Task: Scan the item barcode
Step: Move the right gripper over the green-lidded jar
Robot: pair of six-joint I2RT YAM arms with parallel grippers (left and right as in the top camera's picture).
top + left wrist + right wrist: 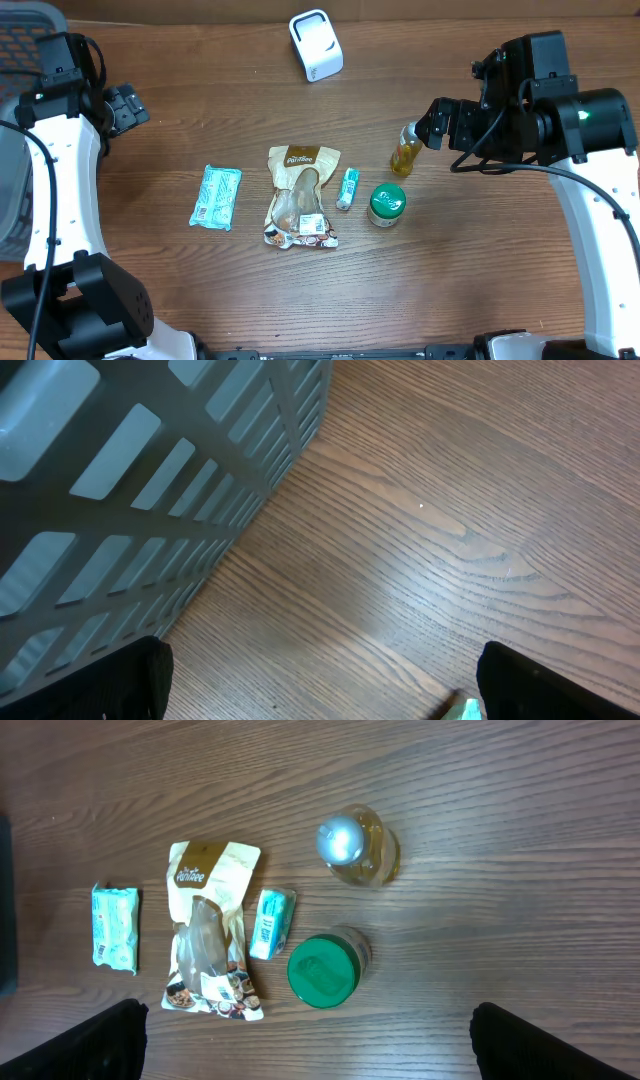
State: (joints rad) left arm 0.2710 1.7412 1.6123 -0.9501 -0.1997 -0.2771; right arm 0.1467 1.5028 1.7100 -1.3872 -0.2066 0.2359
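**Right hand nearest the bottle; nothing held**

Overhead: Five items lie in a loose row mid-tabletop (200, 280): packet (217, 197), bag (300, 195), tube (348, 187), jar (386, 204), bottle (405, 150). The scanner (316, 45) stands at the far edge, centre, well apart from the row. The right hand (432, 122) hangs just beside the bottle's cap, on its right. The left hand (125, 105) is far off by the basket (20, 40), well apart from every item. The right arm is clearly the nearer one.

Left wrist: Both fingers (130, 680) sit at the frame's corners, spread wide with bare wood between them. Basket wall to one side. Only a teal sliver shows at the bottom edge, likely the packet.

Right wrist: Fingers (90, 1040) are wide apart and empty. The bottle (358, 845) is seen cap-on, so it stands upright with its long axis vertical. It lies ahead of the hand, beyond the jar (322, 970), not between the fingers. My read is that the bottle is the likely pick, and that the hand must come in from the side to close across its body. From there the scanner lies to the left and farther back.
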